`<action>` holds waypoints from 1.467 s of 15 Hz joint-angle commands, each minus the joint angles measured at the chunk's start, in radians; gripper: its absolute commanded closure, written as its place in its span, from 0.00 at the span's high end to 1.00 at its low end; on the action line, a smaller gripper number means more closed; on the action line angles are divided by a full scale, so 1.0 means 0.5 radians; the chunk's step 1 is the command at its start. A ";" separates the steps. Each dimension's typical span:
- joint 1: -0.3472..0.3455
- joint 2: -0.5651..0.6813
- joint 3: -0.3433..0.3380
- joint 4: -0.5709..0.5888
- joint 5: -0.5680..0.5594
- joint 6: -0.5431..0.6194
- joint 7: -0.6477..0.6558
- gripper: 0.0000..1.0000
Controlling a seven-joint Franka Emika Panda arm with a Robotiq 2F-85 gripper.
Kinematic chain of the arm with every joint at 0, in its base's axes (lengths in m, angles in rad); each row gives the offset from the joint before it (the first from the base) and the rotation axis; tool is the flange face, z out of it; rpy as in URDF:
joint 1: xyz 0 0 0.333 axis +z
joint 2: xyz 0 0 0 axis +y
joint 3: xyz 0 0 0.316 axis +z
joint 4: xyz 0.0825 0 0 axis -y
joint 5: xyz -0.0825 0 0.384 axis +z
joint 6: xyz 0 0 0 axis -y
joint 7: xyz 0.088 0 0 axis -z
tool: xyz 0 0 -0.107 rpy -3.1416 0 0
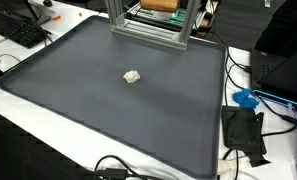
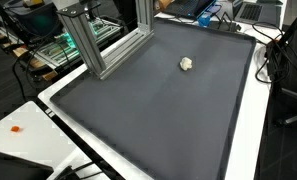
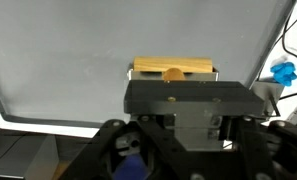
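Centrally, a small pale lump (image 1: 133,76) on the dark mat (image 1: 78,100); pincer (image 3: 193,118) open or closed, unclear.

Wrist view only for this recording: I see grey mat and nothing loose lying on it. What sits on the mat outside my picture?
Observer: A small whitish lump lies near the middle of the dark mat; both exterior views show it.
Operator: Anything touching it?
Observer: No. There is bare mat on every side of it.
Operator: What else stands nearby?
Observer: An aluminium frame stands upright at one edge of the mat, well apart from the lump.
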 commanded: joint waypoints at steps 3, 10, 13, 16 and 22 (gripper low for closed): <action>0.020 0.278 -0.070 0.049 0.083 0.405 -0.063 0.34; -0.023 0.658 -0.080 0.161 0.021 0.623 -0.014 0.34; -0.040 0.806 -0.072 0.244 -0.010 0.620 0.021 0.34; -0.061 0.940 -0.068 0.324 -0.102 0.604 0.101 0.34; -0.067 1.168 -0.089 0.462 -0.279 0.559 0.219 0.34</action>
